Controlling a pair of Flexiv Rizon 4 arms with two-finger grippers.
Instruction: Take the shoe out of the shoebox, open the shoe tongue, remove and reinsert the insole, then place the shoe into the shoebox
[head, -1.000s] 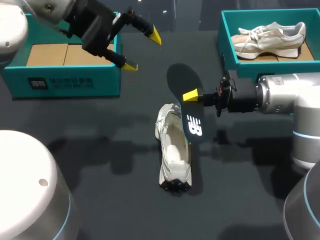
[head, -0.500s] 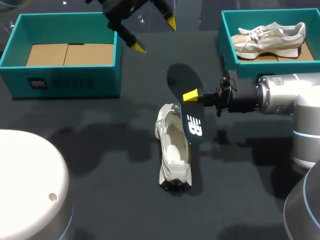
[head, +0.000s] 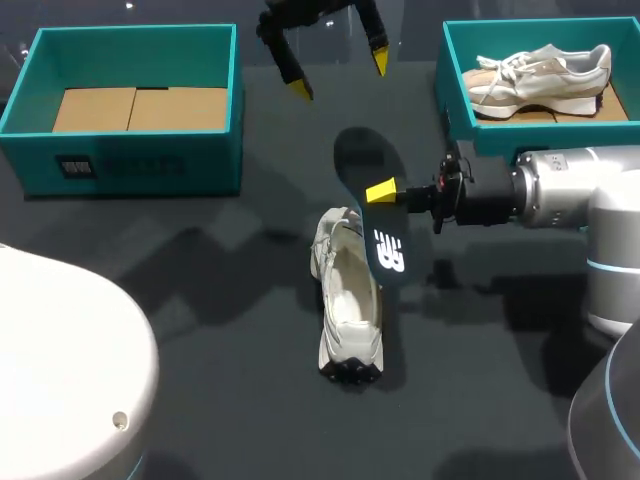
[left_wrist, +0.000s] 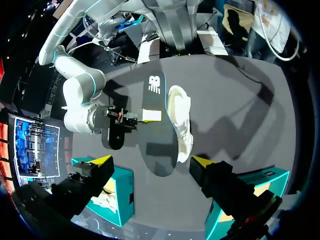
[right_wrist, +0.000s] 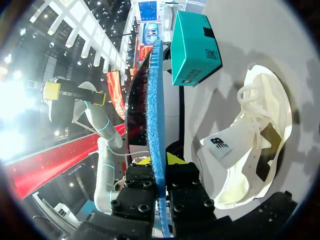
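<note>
While hovering beside shoe (head: 345, 300), clamps insole (head: 362, 160) edge-on in right gripper (head: 388, 195). Holds left gripper (head: 340, 76) wide open, empty, seemingly raised well clear.

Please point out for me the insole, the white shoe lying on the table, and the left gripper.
insole (head: 374, 220), head view, on its dark face beside the logo.
white shoe (head: 348, 300), head view, on the lining inside its opening.
left gripper (head: 340, 77), head view, midway between its yellow tips.
</note>
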